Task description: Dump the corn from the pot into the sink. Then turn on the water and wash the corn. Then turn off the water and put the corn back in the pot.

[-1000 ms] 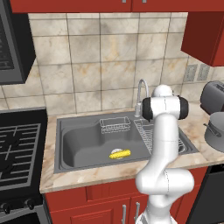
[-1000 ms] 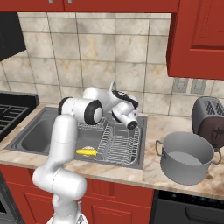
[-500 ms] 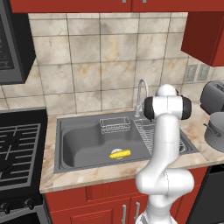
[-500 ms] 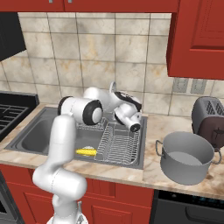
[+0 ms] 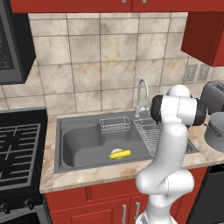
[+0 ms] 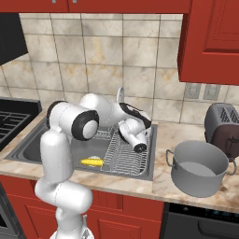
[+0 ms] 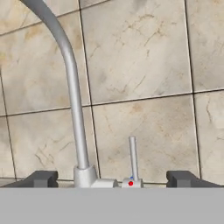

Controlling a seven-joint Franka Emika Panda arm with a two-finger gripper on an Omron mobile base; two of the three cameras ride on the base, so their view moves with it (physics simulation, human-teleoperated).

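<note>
Item: corn point(image 5: 119, 154), one yellow cob, lying on the floor of the sink point(image 5: 78, 142) near its front wall, beside the wire rack point(image 6: 126, 156). Item: pot point(image 6: 200, 168), grey, upright on the bench point(image 6: 172, 135) right of the basin, well apart from the cob. Item: claw point(image 7: 113, 181), released, tips spread wide with nothing between them, facing the tiled wall at the tap point(image 7: 72, 92) and its thin upright lever point(image 7: 132, 157). Judged step: reaching to work the lever. Risks: the lever sits off-centre between the tips, nearer the right tip, so closing could pinch the spout or slip off the slim rod; pushing the wrong way would leave the water unchanged; an overshoot could knock the claw against the wall.
</note>
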